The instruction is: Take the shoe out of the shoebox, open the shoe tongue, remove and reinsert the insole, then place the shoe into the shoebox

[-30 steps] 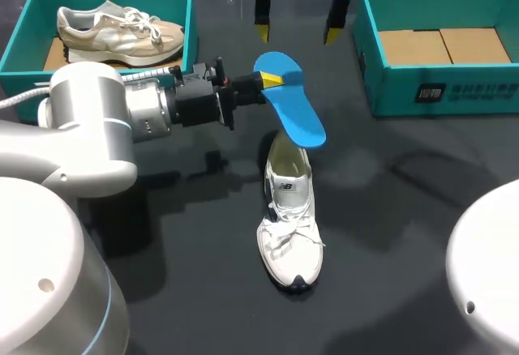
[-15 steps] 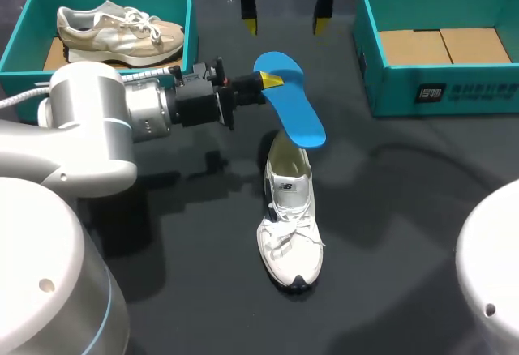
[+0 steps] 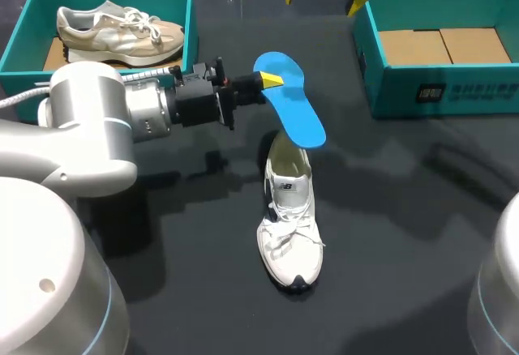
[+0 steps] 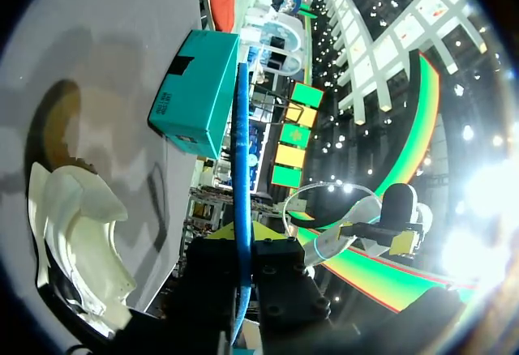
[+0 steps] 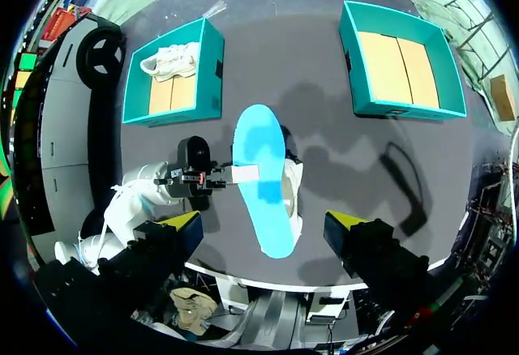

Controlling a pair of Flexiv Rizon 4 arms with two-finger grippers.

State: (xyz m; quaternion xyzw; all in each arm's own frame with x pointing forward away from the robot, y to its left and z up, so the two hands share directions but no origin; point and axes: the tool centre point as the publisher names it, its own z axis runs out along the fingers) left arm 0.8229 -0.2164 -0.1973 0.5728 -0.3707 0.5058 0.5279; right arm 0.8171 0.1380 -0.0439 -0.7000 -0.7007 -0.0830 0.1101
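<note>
Insole, blue, clenched in left jaws above white shoe on dark surface; right jaws spread wide, grasping nothing.

Two teal shoeboxes counted: left shoebox at tabletop's far left corner, right shoebox at far right corner. Two shoes counted: beige shoe in left shoebox, white shoe near tabletop's middle. One blue insole counted. Two cardboard panels noted in right shoebox.
</note>
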